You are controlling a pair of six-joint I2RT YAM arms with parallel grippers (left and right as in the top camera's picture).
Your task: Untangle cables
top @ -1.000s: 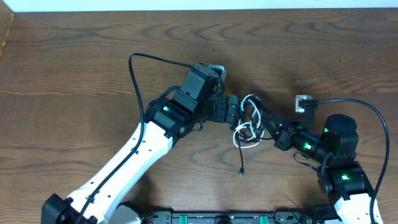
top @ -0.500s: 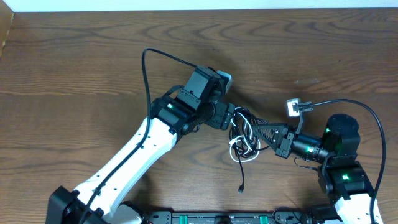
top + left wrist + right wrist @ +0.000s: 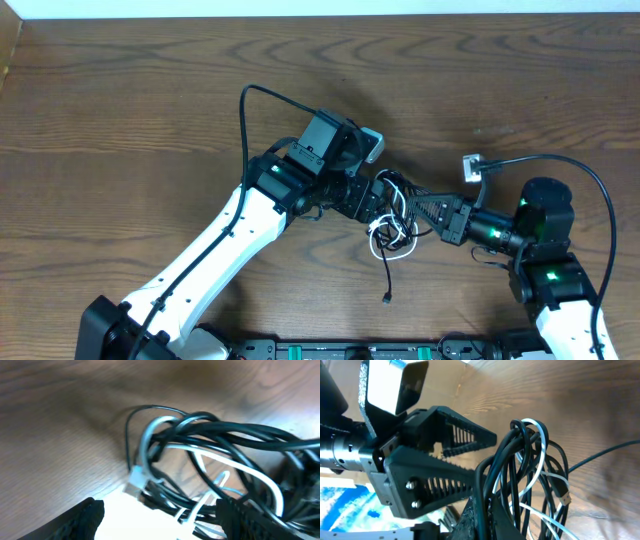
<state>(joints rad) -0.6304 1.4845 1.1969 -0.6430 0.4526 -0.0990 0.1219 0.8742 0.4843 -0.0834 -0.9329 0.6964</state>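
The cables [image 3: 393, 222], black cords and a white one looped together, hang in a bundle between my two grippers at the table's middle. One black end trails down to a small plug [image 3: 387, 297] on the wood. My right gripper [image 3: 412, 215] is shut on several strands; in the right wrist view the cables [image 3: 530, 470] run through its dark jaws [image 3: 490, 510]. My left gripper [image 3: 378, 203] is open at the bundle's left side. In the left wrist view the cables [image 3: 210, 445] lie close ahead, near the right finger [image 3: 245, 515].
The wooden table [image 3: 120, 100] stretches wide to the left and back. Thick black arm wires [image 3: 245, 110] [image 3: 590, 180] arc over the left arm and the right arm. A rail [image 3: 350, 350] runs along the front edge.
The left gripper has moved a little nearer. The right gripper has pulled the bundle a little nearer, and the trailing black plug has slid towards the front.
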